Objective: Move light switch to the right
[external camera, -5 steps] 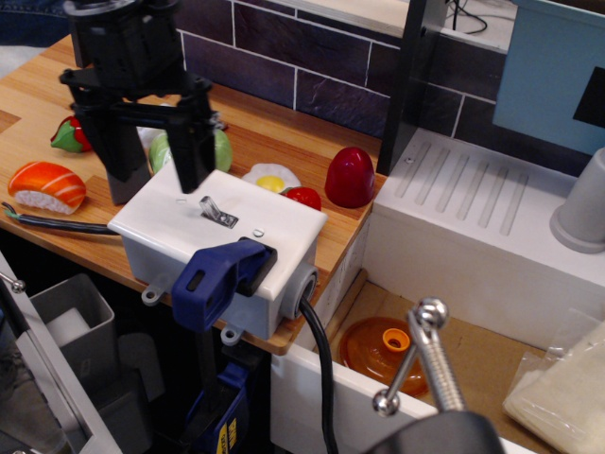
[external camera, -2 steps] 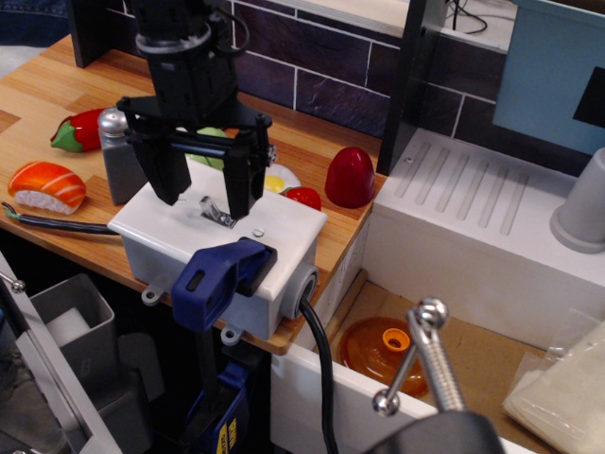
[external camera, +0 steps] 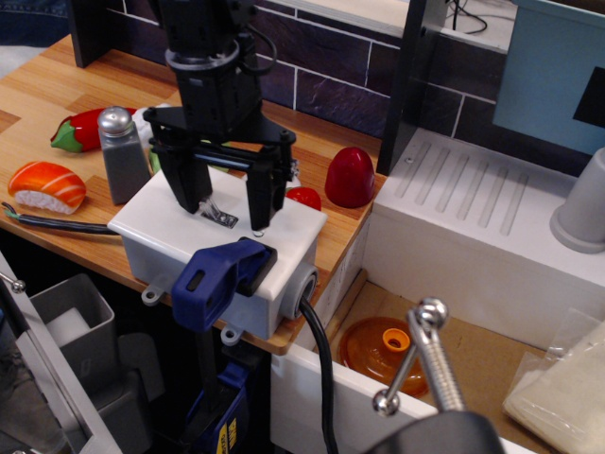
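Note:
The light switch [external camera: 219,217] is a small silvery toggle lever on a metal plate on top of the white electrical box [external camera: 180,248], which sits at the counter's front edge. The lever leans to the upper left. My black gripper [external camera: 227,203] hangs open directly above the box. Its left finger [external camera: 192,189] is just left of the lever and its right finger [external camera: 262,199] is to the right, so the fingers straddle the switch. Nothing is held. Whether a finger touches the lever is not clear.
A blue clamp [external camera: 219,276] pins the box to the counter. A grey shaker [external camera: 123,154] stands left of the box, with toy sushi [external camera: 46,186] and a red pepper [external camera: 77,130] further left. A red dome [external camera: 350,176] sits right; a white sink [external camera: 473,236] lies beyond.
My gripper has moved right and a little toward the camera, from left of the box to straddling the switch. It stays open. The shaker is uncovered.

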{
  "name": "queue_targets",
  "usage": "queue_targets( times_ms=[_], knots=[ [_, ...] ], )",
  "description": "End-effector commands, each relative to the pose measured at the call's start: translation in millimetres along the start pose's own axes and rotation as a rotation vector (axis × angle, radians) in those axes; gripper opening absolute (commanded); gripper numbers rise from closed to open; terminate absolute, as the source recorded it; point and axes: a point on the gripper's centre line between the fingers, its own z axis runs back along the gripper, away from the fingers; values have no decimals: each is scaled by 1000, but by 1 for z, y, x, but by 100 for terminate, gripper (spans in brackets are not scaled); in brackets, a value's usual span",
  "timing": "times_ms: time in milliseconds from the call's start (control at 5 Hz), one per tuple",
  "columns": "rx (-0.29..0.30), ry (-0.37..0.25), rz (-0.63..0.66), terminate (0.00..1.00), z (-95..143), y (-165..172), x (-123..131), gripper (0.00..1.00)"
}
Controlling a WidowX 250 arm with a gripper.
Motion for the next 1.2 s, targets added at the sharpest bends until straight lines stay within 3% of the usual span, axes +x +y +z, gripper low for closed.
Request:
queue_targets(
  times_ms=[0,600,800,1000],
  knots=[
    [-9,-10,-19,0,0,-17,-2,100],
    [-14,2,-77,0,1,-42,-14,100],
    [27,42,-91,0,2,-43,-11,100],
    [116,-23,-79,0,13,-36,-4,100]
  ],
)
